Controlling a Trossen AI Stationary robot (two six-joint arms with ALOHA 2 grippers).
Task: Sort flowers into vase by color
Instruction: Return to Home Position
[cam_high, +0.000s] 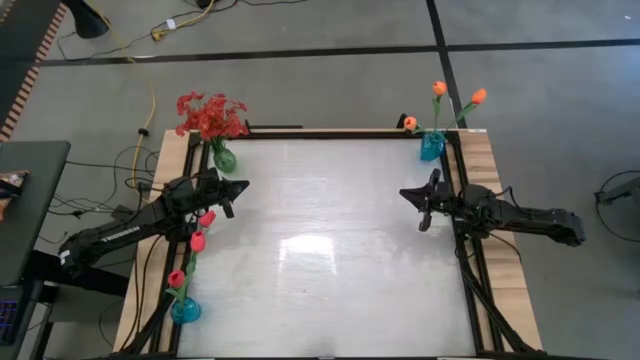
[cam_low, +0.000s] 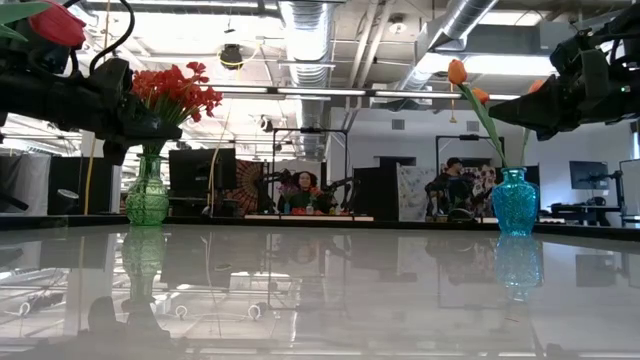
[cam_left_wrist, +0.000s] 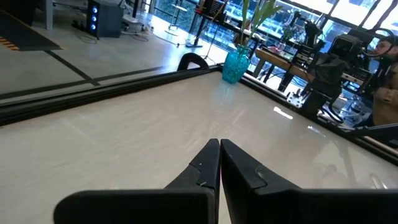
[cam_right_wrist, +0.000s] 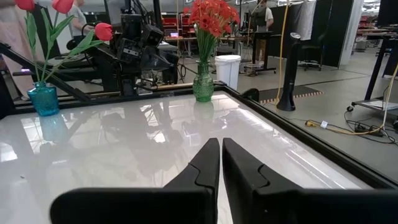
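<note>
Red sprays (cam_high: 210, 115) stand by their stems in a green vase (cam_high: 224, 157) at the table's far left corner. Orange tulips (cam_high: 440, 90) stand in a blue vase (cam_high: 432, 146) at the far right corner. Pinkish-red tulips (cam_high: 197, 240) stand in a teal vase (cam_high: 185, 309) at the near left. My left gripper (cam_high: 240, 186) hovers shut above the table's left side, nearer than the green vase. My right gripper (cam_high: 405, 193) hovers shut above the right side, nearer than the blue vase. Both wrist views show fingertips together, left (cam_left_wrist: 219, 146) and right (cam_right_wrist: 221, 144), with nothing between them.
The white tabletop (cam_high: 330, 250) lies bare between the two arms, with a dark frame rail (cam_high: 340, 133) around it. In the low view the green vase (cam_low: 147, 195) and blue vase (cam_low: 514, 200) stand far apart. People sit at desks (cam_low: 300, 190) beyond the table.
</note>
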